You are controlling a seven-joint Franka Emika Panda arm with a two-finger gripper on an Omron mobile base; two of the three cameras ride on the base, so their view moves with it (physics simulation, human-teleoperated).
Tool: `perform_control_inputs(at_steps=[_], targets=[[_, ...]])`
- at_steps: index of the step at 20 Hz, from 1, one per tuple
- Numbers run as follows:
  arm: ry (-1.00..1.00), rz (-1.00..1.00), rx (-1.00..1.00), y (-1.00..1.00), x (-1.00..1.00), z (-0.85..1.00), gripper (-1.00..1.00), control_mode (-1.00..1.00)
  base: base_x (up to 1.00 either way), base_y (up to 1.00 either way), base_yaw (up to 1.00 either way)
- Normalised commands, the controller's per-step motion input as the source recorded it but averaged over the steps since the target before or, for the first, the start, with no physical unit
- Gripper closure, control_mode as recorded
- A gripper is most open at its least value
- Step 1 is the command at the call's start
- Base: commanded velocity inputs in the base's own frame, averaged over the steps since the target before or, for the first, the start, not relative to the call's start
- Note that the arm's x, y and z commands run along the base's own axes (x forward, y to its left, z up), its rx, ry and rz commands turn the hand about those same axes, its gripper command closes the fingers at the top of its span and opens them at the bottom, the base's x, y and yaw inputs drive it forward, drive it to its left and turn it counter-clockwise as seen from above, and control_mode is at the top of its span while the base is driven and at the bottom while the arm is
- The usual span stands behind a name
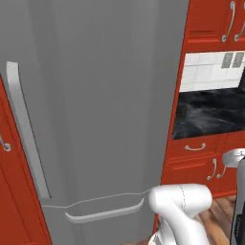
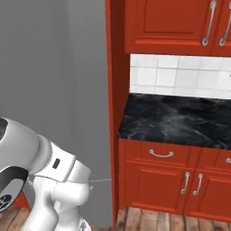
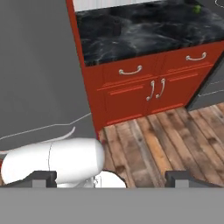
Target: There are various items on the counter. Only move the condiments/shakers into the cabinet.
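The end effector [image 3: 109, 177] hangs low over the wood floor [image 3: 144, 144], fingers spread wide, gripping nothing. Ahead of it, beyond the red drawers [image 3: 131, 72], lies the black tabletop [image 3: 144, 30]. This looks like the approach step, no shaker reached yet; next it must close in on the tabletop. A small green speck [image 3: 197, 8] sits far off; the shakers' position and lean I cannot tell.
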Motion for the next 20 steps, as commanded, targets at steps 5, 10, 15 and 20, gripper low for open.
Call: perform_control_inputs(at_steps=[5, 10, 15, 20], targets=[[0.0, 0.0, 0.0, 0.0, 0.0, 0.0, -1.0, 1.0, 0.24, -1.0, 0.05], [0.0, 0.0, 0.0, 0.0, 0.0, 0.0, -1.0, 1.0, 0.21, -1.0, 0.06], [0.0, 0.0, 0.0, 0.0, 0.0, 0.0, -1.0, 1.0, 0.32, -1.0, 0.11], [0.0, 0.0, 0.0, 0.0, 0.0, 0.0, -1.0, 1.0, 0.34, -0.66, 0.19]])
